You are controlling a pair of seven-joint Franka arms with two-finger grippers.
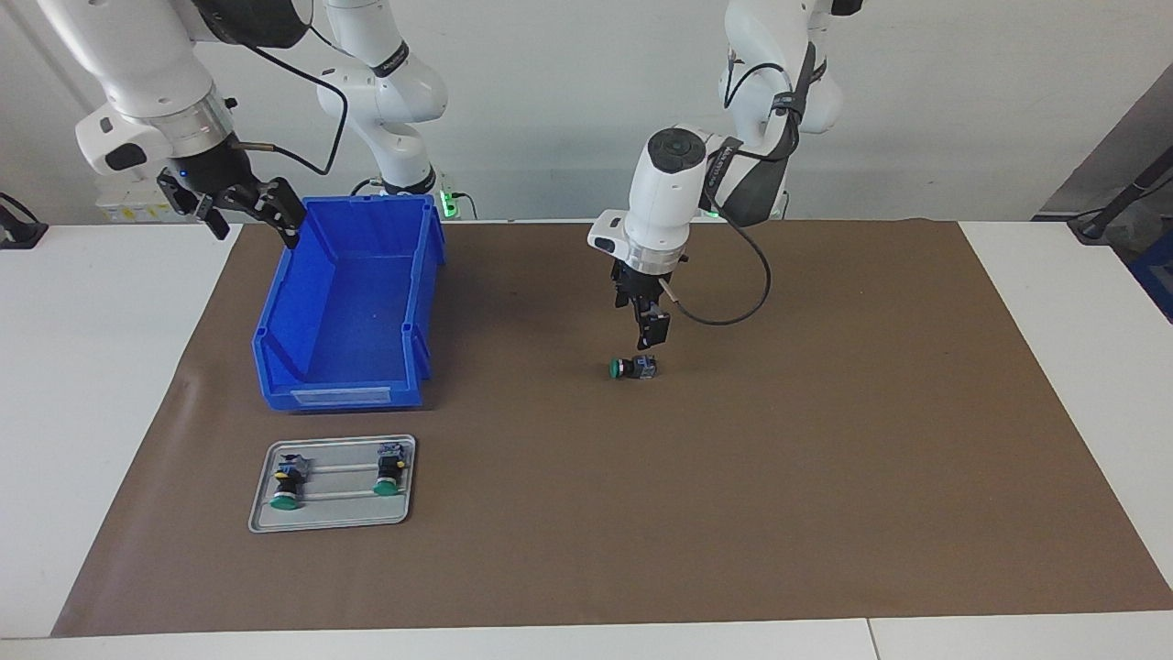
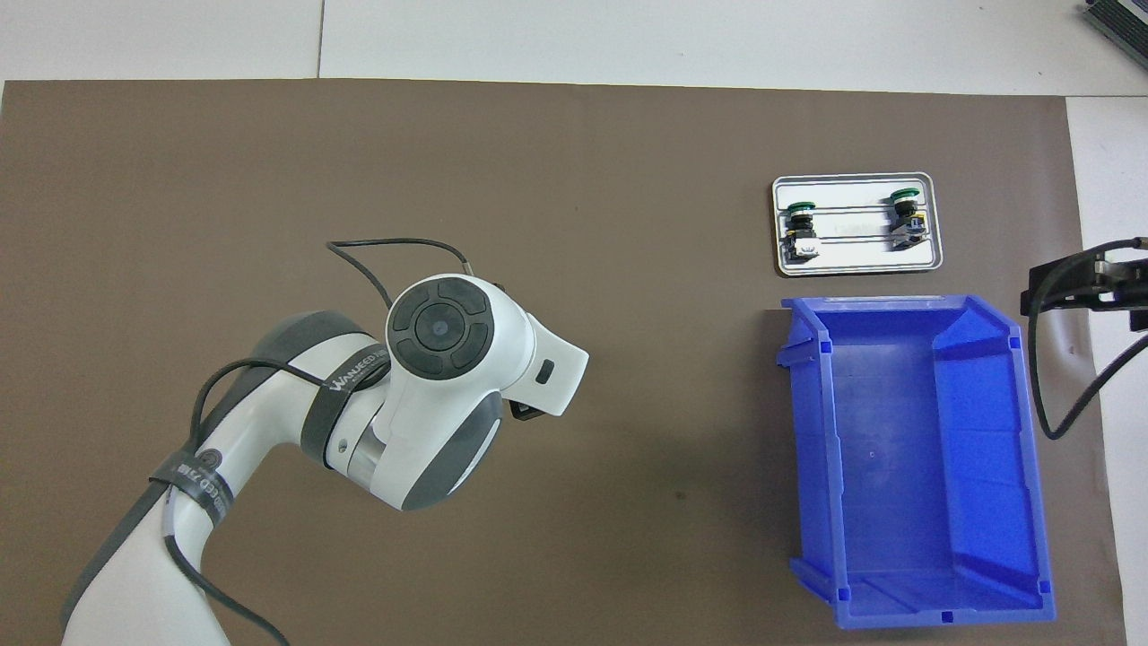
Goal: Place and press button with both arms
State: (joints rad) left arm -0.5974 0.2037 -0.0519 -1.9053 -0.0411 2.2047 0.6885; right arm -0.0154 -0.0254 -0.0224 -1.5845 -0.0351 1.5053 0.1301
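- Green-capped black push-button (image 1: pixel 632 368) lies on its side on open brown mat (image 1: pixel 825 458), well apart from blue plastic bin (image 1: pixel 353 307).
- Left gripper (image 1: pixel 652 336) hangs just above it, holding nothing; finger gap cannot be told.
- Right gripper (image 1: pixel 246 213) waits by the bin, fingers spread, empty.

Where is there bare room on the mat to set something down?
Most of the brown mat toward the left arm's end is bare. Crowded: around the blue bin and tray, and under the left gripper over the button.

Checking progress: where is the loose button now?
In the facing view, the button lies on the brown mat mid-table, under the left end effector.
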